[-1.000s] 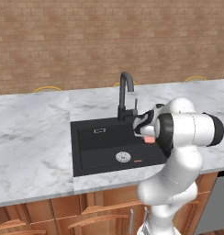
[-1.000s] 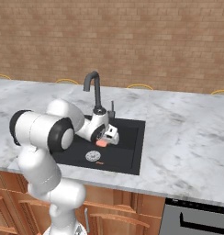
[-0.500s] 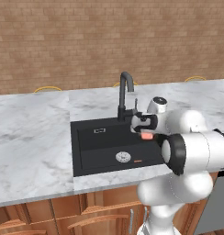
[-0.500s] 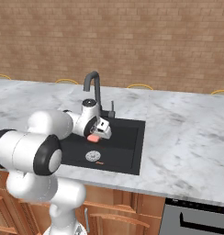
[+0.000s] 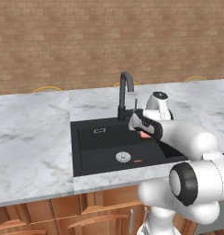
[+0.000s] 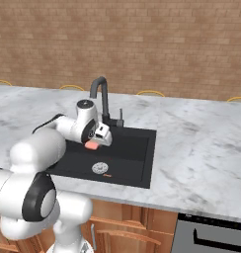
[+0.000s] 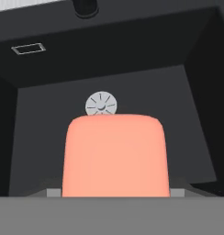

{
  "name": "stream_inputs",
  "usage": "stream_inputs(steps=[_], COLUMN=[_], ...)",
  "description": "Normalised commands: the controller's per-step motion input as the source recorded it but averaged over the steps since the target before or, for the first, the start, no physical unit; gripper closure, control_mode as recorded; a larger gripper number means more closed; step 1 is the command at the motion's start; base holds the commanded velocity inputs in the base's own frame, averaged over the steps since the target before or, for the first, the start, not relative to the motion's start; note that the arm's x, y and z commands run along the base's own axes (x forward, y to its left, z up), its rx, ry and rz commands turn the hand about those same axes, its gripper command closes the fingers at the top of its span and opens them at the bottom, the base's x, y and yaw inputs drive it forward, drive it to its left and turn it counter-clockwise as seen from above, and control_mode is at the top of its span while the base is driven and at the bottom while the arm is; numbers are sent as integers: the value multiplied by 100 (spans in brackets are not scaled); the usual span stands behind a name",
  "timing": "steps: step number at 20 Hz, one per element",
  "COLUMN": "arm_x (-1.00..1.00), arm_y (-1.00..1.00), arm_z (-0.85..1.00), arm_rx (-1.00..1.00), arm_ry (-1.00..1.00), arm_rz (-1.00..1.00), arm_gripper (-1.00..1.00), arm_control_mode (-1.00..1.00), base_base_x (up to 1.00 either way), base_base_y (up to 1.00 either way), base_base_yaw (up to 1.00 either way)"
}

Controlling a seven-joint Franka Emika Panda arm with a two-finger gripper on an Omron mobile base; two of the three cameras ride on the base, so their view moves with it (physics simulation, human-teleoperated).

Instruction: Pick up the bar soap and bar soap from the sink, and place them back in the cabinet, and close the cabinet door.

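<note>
Gripping pink bar soap [image 7: 114, 156] in pincer [image 6: 94, 144] above sink [image 6: 135, 173].

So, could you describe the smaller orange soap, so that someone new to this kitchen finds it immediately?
Start at the black sink set in the white marble counter. On its floor lies a round silver drain; the small orange bar soap lies flat just beside it. Unlike the bigger pink soap held above the basin, it is thin and rests on the bottom.

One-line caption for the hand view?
Salmon-pink bar soap held in the gripper above the black sink, drain beyond.
</note>
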Motion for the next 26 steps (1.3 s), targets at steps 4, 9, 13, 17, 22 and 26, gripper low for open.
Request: stream_inputs(steps=[4, 9, 13, 17, 22, 26], arm_x=[-26, -31, -26, -30, -30, -27], arm_y=[9, 1, 0, 2, 0, 0], arm_z=[53, 41, 32, 24, 41, 48], arm_rx=[0, -2, -6, -13, -3, 0], arm_ry=[2, 1, 0, 0, 0, 0], arm_rz=[1, 0, 0, 0, 0, 1], arm_gripper=[100, 100, 100, 100, 100, 100], arm_control_mode=[-100, -100, -100, -100, -100, -100], base_base_x=[0, 0, 0, 0, 0, 0], base_base_y=[0, 0, 0, 0, 0, 0], base_base_yaw=[0, 0, 0, 0, 0, 0])
